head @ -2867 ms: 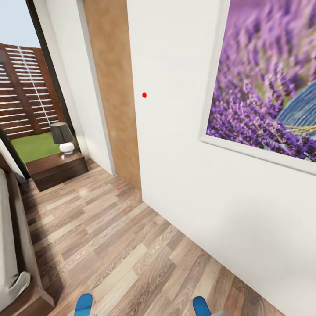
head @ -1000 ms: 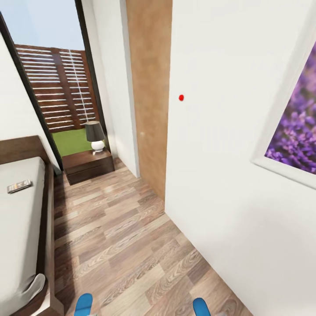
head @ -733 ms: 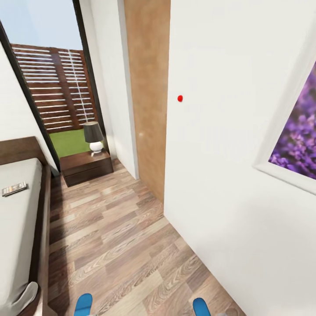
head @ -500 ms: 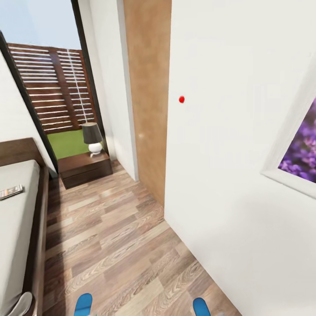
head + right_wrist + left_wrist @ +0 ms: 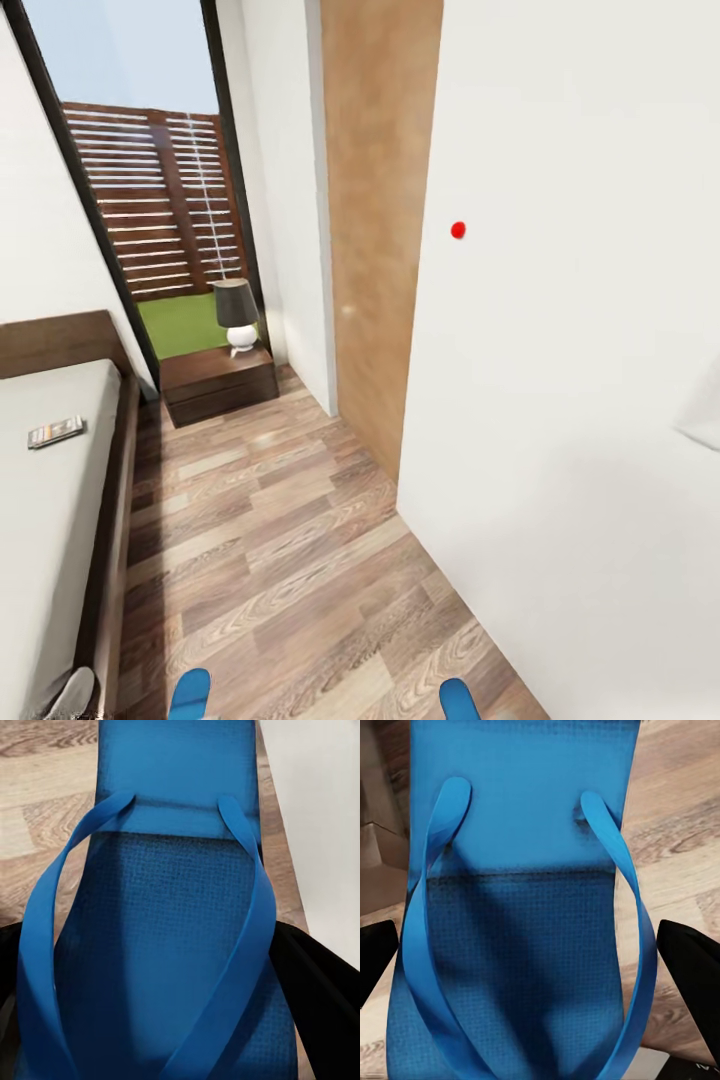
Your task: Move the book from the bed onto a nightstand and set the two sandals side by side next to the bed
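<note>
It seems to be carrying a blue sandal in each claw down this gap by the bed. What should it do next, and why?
Probably lower one sandal to the floor close beside the bed. Each gripper, left and right, appears to hold a sandal, and the wood strip along the bed frame looks bare there. The book on the mattress can wait until a gripper is free.

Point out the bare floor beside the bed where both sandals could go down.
The wood floor lies bare between the bed frame and the white wall, up to the nightstand. The nightstand top is partly taken by a lamp; a book lies on the mattress.
</note>
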